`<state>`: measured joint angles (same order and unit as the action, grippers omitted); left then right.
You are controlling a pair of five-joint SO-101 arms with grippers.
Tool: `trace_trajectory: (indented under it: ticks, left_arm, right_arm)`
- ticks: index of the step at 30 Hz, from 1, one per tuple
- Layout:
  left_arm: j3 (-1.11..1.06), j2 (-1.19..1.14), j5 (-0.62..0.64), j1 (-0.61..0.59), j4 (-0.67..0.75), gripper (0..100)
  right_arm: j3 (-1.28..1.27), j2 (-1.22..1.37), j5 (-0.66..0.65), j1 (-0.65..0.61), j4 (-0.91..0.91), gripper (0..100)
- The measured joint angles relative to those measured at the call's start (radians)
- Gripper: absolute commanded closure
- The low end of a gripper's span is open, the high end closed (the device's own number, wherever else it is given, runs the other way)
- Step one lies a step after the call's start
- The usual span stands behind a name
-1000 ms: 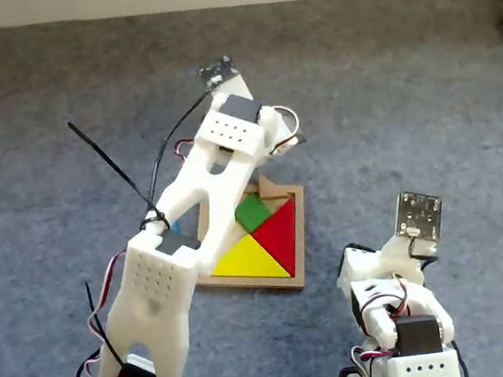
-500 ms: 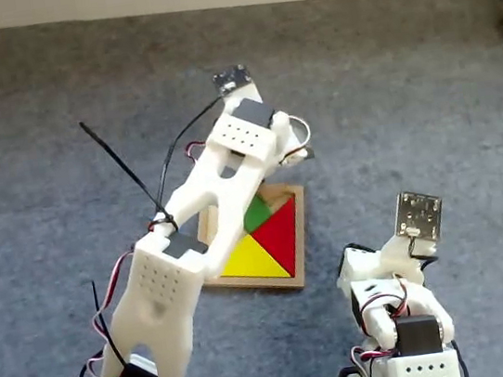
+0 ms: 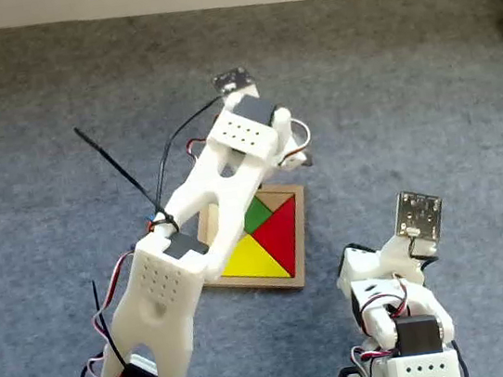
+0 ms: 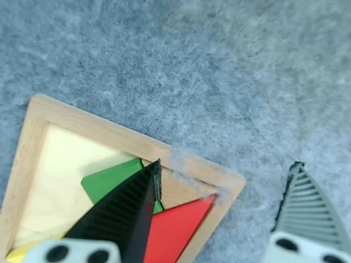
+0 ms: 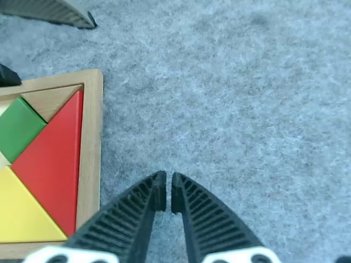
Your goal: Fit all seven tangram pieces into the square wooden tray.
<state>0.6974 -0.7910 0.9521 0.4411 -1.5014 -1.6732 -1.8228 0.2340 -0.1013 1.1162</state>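
- one square wooden tray with a raised rim (image 5: 91, 164);
- three coloured flat pieces inside it: one green piece (image 3: 255, 216); one red triangle (image 3: 279, 232); one yellow triangle (image 3: 248, 260);
- two white robot arms: the left arm (image 3: 207, 204); the right arm (image 3: 395, 309);
- two black ribbed grippers, one on each arm: the left gripper (image 4: 226, 167); the right gripper (image 5: 167, 189)

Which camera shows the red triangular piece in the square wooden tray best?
The right wrist view: the red triangular piece lies whole and close. The high view shows it whole from farther off; in the left wrist view the left gripper hides part.
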Motion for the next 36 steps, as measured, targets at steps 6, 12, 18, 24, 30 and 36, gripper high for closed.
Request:
trace_trajectory:
  ticks: [6,12,18,24,30,36]
  left_arm:
    - [0.129,0.000,-0.002,0.000,-0.172,66]
    - [0.163,0.000,-0.002,-0.023,-0.238,66]
    - [0.143,0.032,-0.002,-0.127,-0.247,66]
    - [-0.035,0.282,-0.002,-0.166,-0.247,66]
    - [-0.216,0.552,-0.152,-0.247,-0.247,66]
    - [-0.425,0.652,-0.442,-0.374,-0.247,66]
  right_arm:
    - [0.000,0.000,0.000,0.000,0.000,96.7]
    - [0.000,0.000,0.000,0.000,0.000,96.7]
    - [0.000,0.000,0.000,0.000,0.000,96.7]
    - [0.000,0.000,0.000,0.000,0.000,96.7]
    - [0.000,0.000,0.000,0.000,0.000,96.7]
    - [0.000,0.000,0.000,0.000,0.000,96.7]
